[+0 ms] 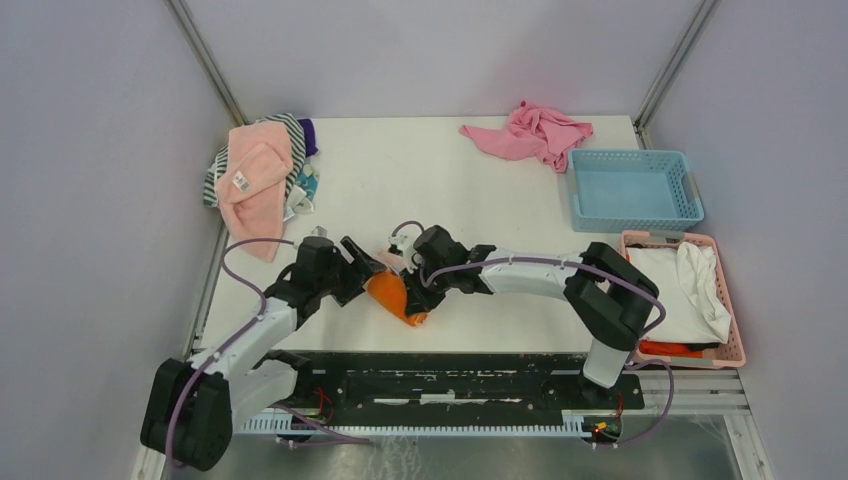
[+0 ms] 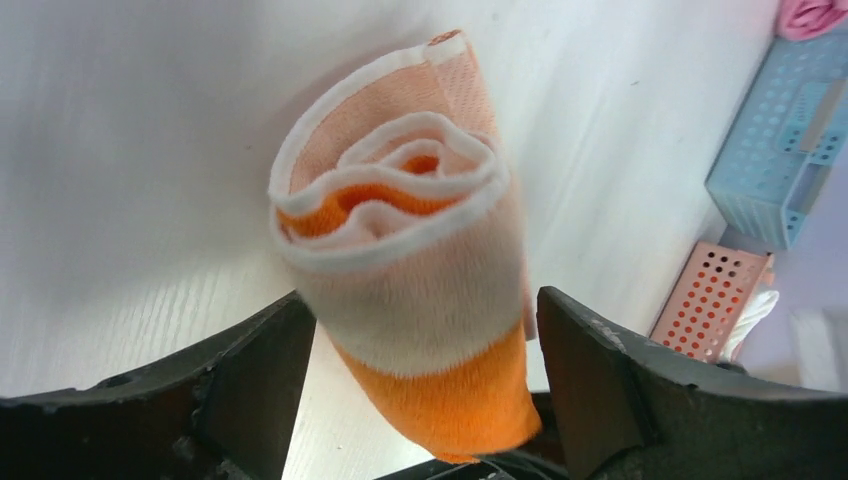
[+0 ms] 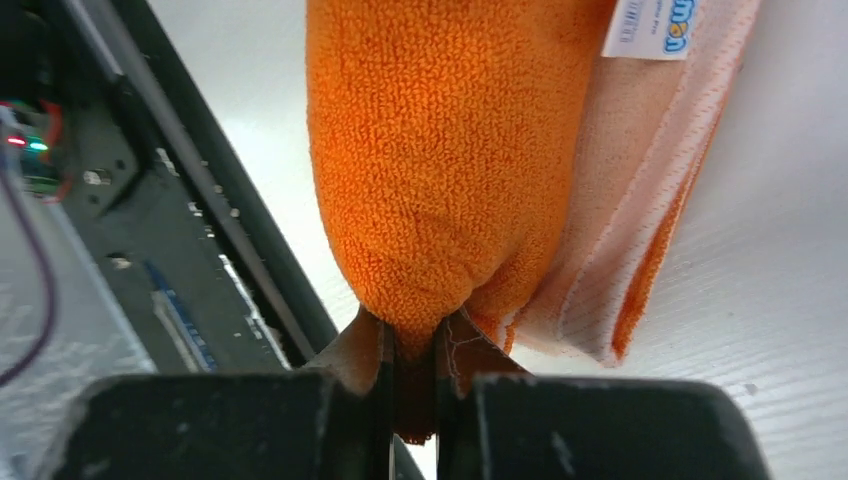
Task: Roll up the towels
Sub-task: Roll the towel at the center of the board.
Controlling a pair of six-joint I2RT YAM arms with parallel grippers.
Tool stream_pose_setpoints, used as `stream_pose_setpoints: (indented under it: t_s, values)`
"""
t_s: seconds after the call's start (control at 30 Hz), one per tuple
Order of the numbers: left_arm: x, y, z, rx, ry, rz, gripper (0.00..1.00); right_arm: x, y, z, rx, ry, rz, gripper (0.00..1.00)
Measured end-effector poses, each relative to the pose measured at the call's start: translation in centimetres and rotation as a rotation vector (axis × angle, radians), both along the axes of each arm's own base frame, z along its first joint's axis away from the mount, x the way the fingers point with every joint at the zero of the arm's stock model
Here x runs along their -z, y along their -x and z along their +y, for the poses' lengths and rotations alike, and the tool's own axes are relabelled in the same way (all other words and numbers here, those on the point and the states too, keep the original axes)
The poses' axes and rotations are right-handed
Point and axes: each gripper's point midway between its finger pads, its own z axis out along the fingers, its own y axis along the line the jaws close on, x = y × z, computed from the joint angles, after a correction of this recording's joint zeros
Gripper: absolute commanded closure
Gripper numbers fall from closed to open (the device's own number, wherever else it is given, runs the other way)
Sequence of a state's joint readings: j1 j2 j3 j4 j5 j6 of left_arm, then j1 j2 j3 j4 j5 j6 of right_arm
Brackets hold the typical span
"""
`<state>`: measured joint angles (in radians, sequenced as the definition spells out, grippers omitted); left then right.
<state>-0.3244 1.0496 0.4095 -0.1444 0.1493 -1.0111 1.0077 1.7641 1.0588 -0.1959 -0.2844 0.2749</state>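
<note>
Pale pink towel on clothes pile, far-left tabletop edge. Left pincer released, jaws straddling rolled orange towel, gap each side. Roll near front edge, centre. Right pincer clenched on roll's end.

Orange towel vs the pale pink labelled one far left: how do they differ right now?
The orange towel is rolled into a tube; the pale pink towel lies unrolled, draped over a heap of cloths. The right gripper pinches the orange towel's end and the left gripper flanks it with open jaws; neither touches the pale pink towel. Orange with a peach back versus plain pale pink. Both carry a white label.
</note>
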Motion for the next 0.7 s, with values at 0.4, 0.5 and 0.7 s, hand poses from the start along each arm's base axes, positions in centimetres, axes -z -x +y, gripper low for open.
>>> stream_pose_setpoints:
  t_s: [0.4, 0.5, 0.7]
  values:
    - [0.7, 1.4, 1.5, -0.040, -0.031, -0.002, 0.12, 0.3, 1.0, 1.2, 0.027, -0.207, 0.414, 0.98]
    - [1.3, 1.2, 1.4, -0.038, -0.033, 0.015, 0.15, 0.4, 1.1, 1.4, 0.019, -0.218, 0.451, 0.98]
    - [1.9, 0.8, 1.4, -0.045, -0.037, 0.018, 0.34, 0.5, 0.8, 1.4, 0.021, -0.219, 0.488, 0.88]
